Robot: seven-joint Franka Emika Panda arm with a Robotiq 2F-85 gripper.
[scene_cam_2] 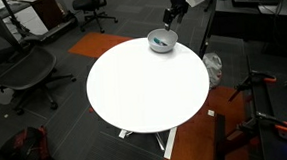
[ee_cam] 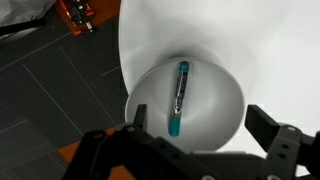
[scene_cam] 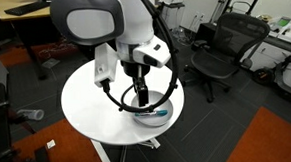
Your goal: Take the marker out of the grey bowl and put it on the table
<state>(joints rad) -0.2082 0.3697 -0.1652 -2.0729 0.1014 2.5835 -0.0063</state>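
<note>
One marker (ee_cam: 180, 95) lies inside the grey bowl (ee_cam: 225, 95). In the wrist view it runs almost along the 12-to-6 line, with its teal end toward 6 o'clock, and it rests on the bowl's floor a little toward 9 o'clock of centre. The pincer (ee_cam: 195, 125) hangs above it, released and empty. One finger stands at 9 o'clock and one at 3 o'clock, so the closing line crosses the pen's length. In an exterior view the bowl (scene_cam_2: 161, 41) sits near the rim of the white desk (scene_cam_2: 144, 90) at about 1 o'clock, with the pincer just above it.

The step in hand looks like the descent for the grasp. To do it well, centre the jaws over the pen's middle before going down, since the pen seems nearer the 9 o'clock finger. The wrist turn suits the pen and needs no change. Lower straight and slowly until the fingertips flank the barrel, just short of the bowl's floor. Pressing into the curved floor could slide or tip the bowl, which is close to the desk's edge. The pen is thin and round and may roll on the smooth surface, so close gently and evenly. Lift straight up clear of the rim before travelling toward the bare top around 6 o'clock.
</note>
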